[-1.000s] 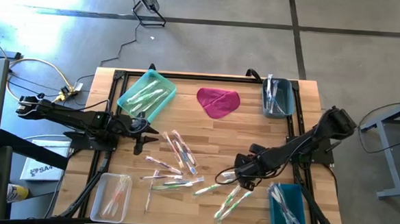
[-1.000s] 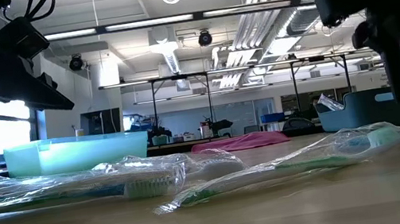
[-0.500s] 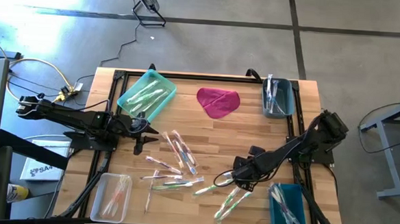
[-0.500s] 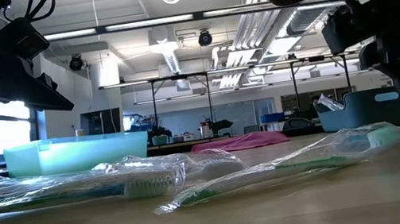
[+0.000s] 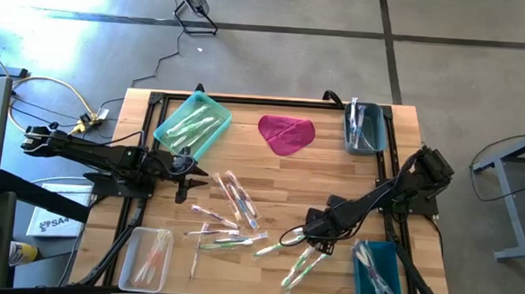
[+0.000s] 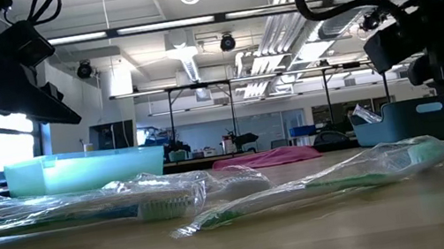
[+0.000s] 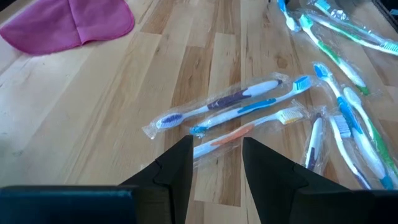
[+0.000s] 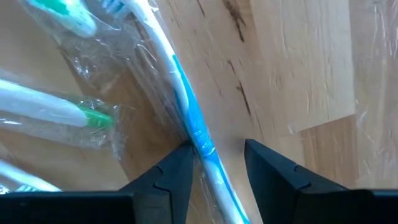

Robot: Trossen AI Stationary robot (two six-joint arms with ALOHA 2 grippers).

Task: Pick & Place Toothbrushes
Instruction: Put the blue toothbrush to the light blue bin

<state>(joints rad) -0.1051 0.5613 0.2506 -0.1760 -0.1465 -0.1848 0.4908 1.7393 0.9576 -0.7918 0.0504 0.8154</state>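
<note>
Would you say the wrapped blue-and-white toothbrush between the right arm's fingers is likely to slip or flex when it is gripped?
The toothbrush probably stays stiff: its handle looks straight and rigid. Its shiny, crinkled wrapper may slide on the fingers, which straddle it with gaps either side. Lying flat on the table, it looks unlikely to roll.

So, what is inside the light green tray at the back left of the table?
The light green tray holds several wrapped toothbrushes with pale and green handles. An exact count cannot be made, because they overlap.

Overhead camera, table-level camera, two close wrist cameras, shared toothbrushes (image 5: 233,199)
</note>
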